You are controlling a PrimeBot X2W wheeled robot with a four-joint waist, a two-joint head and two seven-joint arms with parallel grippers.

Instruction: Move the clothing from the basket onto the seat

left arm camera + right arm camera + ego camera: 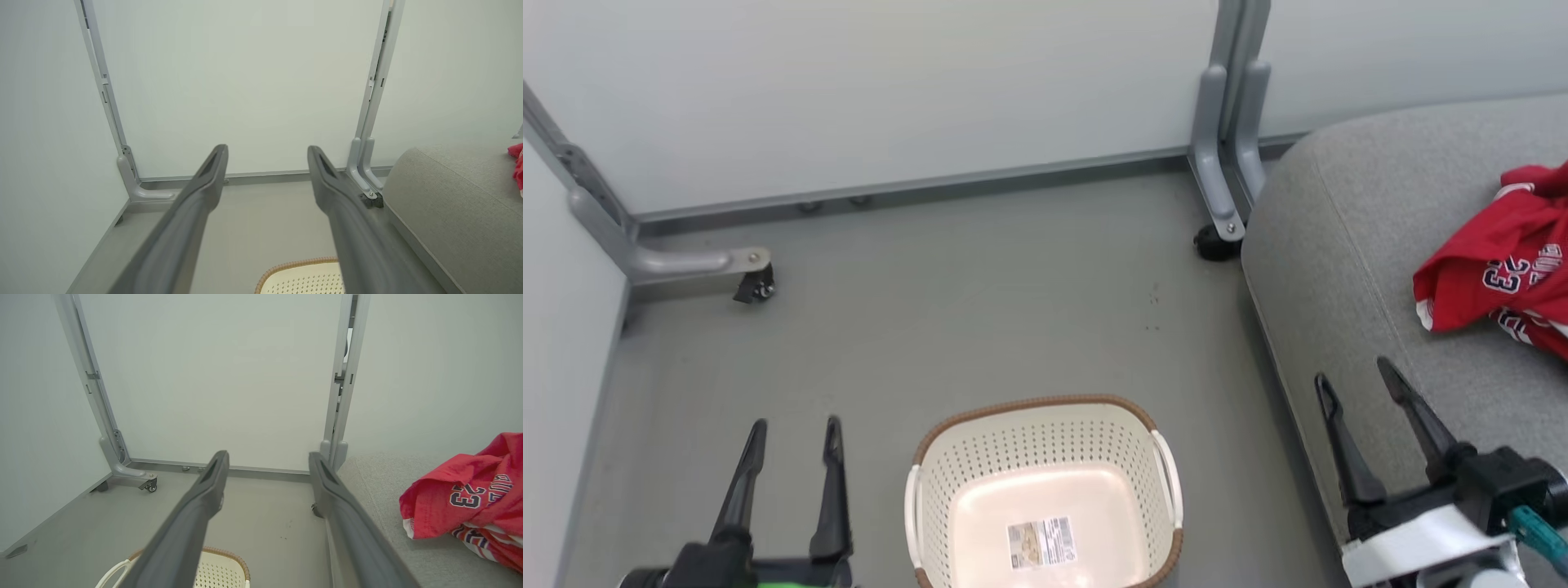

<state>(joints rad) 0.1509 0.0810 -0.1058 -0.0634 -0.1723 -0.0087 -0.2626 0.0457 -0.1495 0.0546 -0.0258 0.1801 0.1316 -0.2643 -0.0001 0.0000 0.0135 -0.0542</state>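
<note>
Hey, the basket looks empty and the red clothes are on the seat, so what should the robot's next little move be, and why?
Probably just draw both arms back to rest. The basket has a bare bottom but for its label, the clothing lies on the seat, and the left pincer and right pincer both stand open, holding nothing, so nothing seems left to carry.

I count two claws: my left claw [796, 423] at lower left and my right claw [1352, 371] at lower right, two dark fingers [743, 482] each. One basket [1013, 449] at bottom centre, one label [1041, 542] inside it. One seat [1347, 245] at right, bearing one heap of red clothing [1494, 269]; how many garments, I cannot tell. Two castors [756, 287].
</note>
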